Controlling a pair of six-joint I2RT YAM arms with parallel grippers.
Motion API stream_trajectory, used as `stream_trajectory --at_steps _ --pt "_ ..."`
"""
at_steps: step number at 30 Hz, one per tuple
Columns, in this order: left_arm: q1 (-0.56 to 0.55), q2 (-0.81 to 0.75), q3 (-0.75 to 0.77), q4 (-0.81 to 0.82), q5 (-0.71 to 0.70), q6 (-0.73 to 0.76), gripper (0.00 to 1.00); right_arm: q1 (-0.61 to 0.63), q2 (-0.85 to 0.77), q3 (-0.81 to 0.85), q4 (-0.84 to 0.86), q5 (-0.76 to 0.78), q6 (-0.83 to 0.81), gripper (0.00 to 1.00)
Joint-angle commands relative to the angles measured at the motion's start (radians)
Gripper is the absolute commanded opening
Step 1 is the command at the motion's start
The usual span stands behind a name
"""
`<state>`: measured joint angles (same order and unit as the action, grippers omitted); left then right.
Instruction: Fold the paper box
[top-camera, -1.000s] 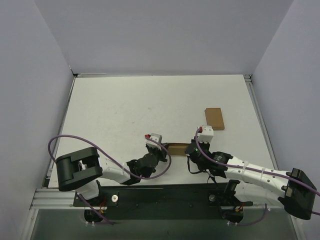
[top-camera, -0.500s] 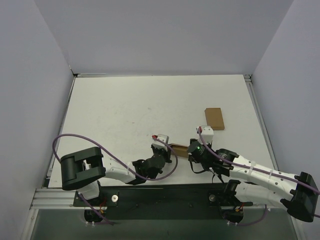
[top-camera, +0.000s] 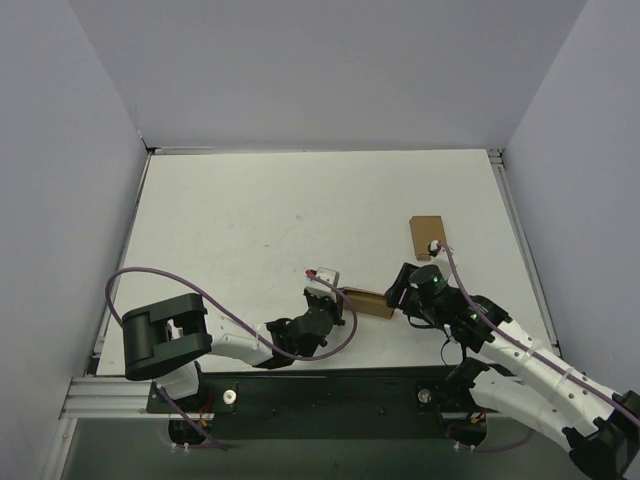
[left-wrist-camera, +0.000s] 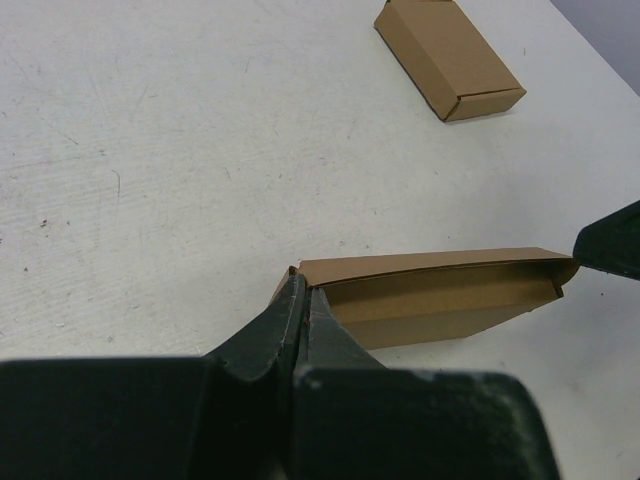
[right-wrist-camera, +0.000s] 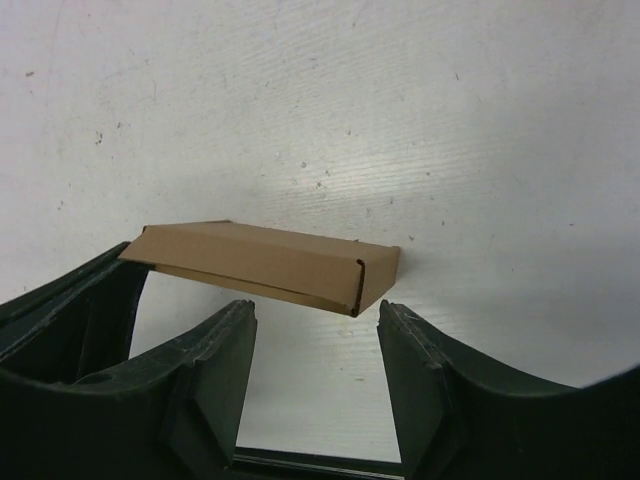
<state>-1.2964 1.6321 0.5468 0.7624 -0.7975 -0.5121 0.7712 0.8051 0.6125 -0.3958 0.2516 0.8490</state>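
Pinching the left end of the paper box (left-wrist-camera: 440, 295) with the left tool (left-wrist-camera: 303, 292), fingertips pressed fully together on one thin cardboard wall. Keeping the same shut grip as a second ago, but shifted a little to the right, carrying the box along by the same small amount. Holding it at the near part of the white counter (top-camera: 250, 220), roughly midway between the two arms, long side running left to right, top panel ajar and the brown inside showing in the left wrist view. Standing wide apart with the right tool (right-wrist-camera: 315, 310), nothing between its fingers (right-wrist-camera: 225, 350), just beside the box's right end and clear of it. Closed at that same end a second ago; now spread, drawn back to the right and turned, wrist swung close to the second brown box (top-camera: 427, 237). Lying shut and flat farther out on the counter, right of centre, well apart from the paper box, in the same spot as before. Seen from the right wrist, showing the paper box's folded end corner just beyond the fingertips, with shadow beneath its near edge; cannot tell from there whether resting on the counter or raised slightly off it.
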Motion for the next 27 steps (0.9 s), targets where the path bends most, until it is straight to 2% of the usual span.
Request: stream_trajectory --at_steps 1,7,12,27 --pt "-0.020 0.114 -0.087 -0.462 0.139 0.004 0.00 -0.096 -0.050 -0.082 0.064 -0.175 0.067 0.53" --pt "-0.020 0.115 -0.087 -0.462 0.139 0.006 0.00 -0.177 -0.072 -0.148 0.103 -0.236 0.094 0.51" --pt "-0.020 0.117 -0.085 -0.460 0.141 0.007 0.00 -0.188 -0.092 -0.165 0.120 -0.244 0.104 0.48" --pt "-0.020 0.121 -0.082 -0.462 0.144 0.012 0.00 -0.236 -0.118 -0.171 0.143 -0.279 0.113 0.48"
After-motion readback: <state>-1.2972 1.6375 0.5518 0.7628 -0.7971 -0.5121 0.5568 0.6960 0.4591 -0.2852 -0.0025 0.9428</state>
